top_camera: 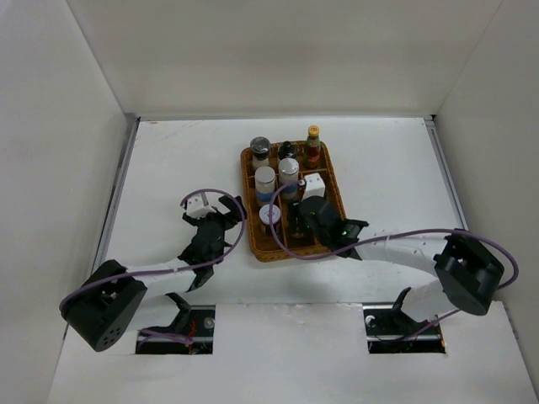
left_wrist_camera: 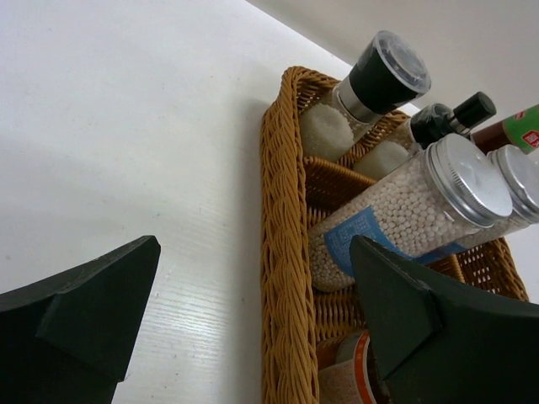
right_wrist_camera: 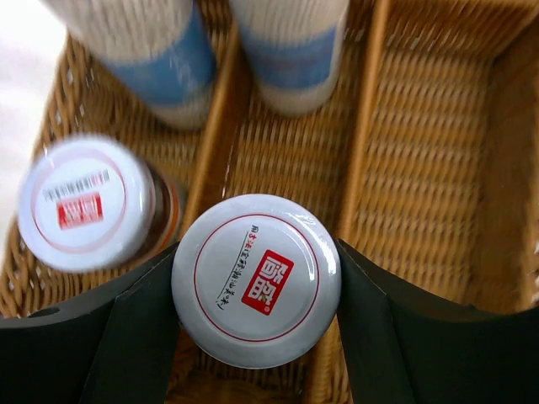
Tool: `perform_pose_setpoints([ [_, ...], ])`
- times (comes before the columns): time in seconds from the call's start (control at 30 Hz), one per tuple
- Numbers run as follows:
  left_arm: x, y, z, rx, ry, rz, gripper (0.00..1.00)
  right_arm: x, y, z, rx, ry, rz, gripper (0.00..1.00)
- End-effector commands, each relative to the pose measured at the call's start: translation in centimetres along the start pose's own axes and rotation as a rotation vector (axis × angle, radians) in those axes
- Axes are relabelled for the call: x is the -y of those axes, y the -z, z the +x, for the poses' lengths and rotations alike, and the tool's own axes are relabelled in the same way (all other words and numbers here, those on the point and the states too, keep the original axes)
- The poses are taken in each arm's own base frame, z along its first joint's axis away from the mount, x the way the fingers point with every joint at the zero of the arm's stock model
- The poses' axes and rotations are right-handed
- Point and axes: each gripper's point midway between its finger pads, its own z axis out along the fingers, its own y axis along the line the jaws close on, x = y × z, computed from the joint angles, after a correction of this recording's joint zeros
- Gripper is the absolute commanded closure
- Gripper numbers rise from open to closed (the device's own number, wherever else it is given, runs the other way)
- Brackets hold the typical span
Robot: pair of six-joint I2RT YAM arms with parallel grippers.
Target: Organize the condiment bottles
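Body of the white-lidded jar (right_wrist_camera: 253, 252) is hidden beneath its lid; right gripper (right_wrist_camera: 257, 282) jaws grip this jar in the wicker tray's (right_wrist_camera: 421, 168) near middle compartment. Lid print: red square logo, characters too small to read. Left gripper (left_wrist_camera: 253, 290) jaws stand wide apart, empty, beside the tray. Farther, blue-labelled jars (right_wrist_camera: 160, 59) are blurred and cropped.

1. Loads of bare table (top_camera: 168, 160) on both sides of the wicker tray (top_camera: 245, 172), so it's easy to come in from either side.
2. The left gripper (left_wrist_camera: 253, 252), jaws wide, has the tray's side wall right ahead.
3. Left and middle columns are crowded: blue-label jars (top_camera: 265, 181) shoulder to shoulder, back-row bottles (top_camera: 287, 150) behind.
4. The right gripper (right_wrist_camera: 256, 282) hugs a white-lidded jar (right_wrist_camera: 256, 252). A second white-lidded jar (right_wrist_camera: 84, 202) crowds one finger, a divider (right_wrist_camera: 362, 126) the other.
5. The right column (right_wrist_camera: 438, 151) is bare wicker, with room to drop in.
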Motion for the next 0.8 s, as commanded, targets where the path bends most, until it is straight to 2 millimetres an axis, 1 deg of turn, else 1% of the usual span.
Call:
perform_pose_setpoints([
  [0.0,1.4,-0.7,-1.0,0.021,0.041,0.022,0.00,-1.3,0.1,-2.4,0.114,-0.112,-0.024,0.46],
  [0.03,1.2,-0.8,-0.9,0.019,0.037,0.015,0.00,-1.3,0.1,-2.3,0.117,-0.117,-0.028,0.43],
  [0.13,0.8,-1.2,-0.7,0.017,0.030,-0.005,0.00,-1.3,0.3,-2.5,0.133,-0.131,-0.037,0.21],
  [0.17,0.7,-1.2,-0.7,0.015,0.028,-0.008,0.00,-1.3,0.7,-2.9,0.143,-0.135,-0.042,0.13],
  [0.23,0.5,-1.2,-0.4,0.010,0.024,-0.015,0.00,-1.0,1.7,-4.5,0.183,-0.142,-0.047,0.00],
  [0.3,0.3,-1.3,-0.5,0.010,0.019,-0.026,0.00,-0.4,3.2,-6.5,0.234,-0.159,-0.054,0.00],
  [0.33,0.2,-1.3,-0.6,0.012,0.020,-0.029,0.00,0.3,4.0,-7.7,0.271,-0.172,-0.050,0.00],
  [0.4,0.1,-1.2,-0.8,0.011,0.016,-0.036,0.00,2.3,5.8,-9.8,0.344,-0.204,-0.028,0.00],
  [0.43,0.1,-1.3,-1.0,0.010,0.013,-0.042,0.00,3.8,6.5,-10.7,0.383,-0.231,0.004,0.00],
  [0.47,0.2,-1.3,-1.2,0.003,0.010,-0.040,0.00,5.8,7.1,-11.2,0.419,-0.266,0.053,0.00],
  [0.5,0.2,-1.3,-1.3,-0.006,0.004,-0.044,0.00,7.8,7.6,-11.4,0.454,-0.303,0.108,0.00],
  [0.57,0.5,-1.0,-1.2,-0.032,-0.003,-0.043,0.00,11.7,8.4,-10.8,0.508,-0.390,0.208,0.00],
  [0.67,-0.1,-1.0,-1.0,-0.087,0.035,-0.074,0.00,16.2,8.8,-9.2,0.539,-0.488,0.318,0.00],
  [0.7,-0.3,-1.0,-0.8,-0.107,0.039,-0.086,0.00,17.4,8.7,-8.4,0.537,-0.515,0.349,0.00],
  [0.77,-0.8,-1.3,-0.6,-0.151,0.026,-0.128,0.00,18.7,8.3,-7.3,0.527,-0.574,0.381,0.00],
])
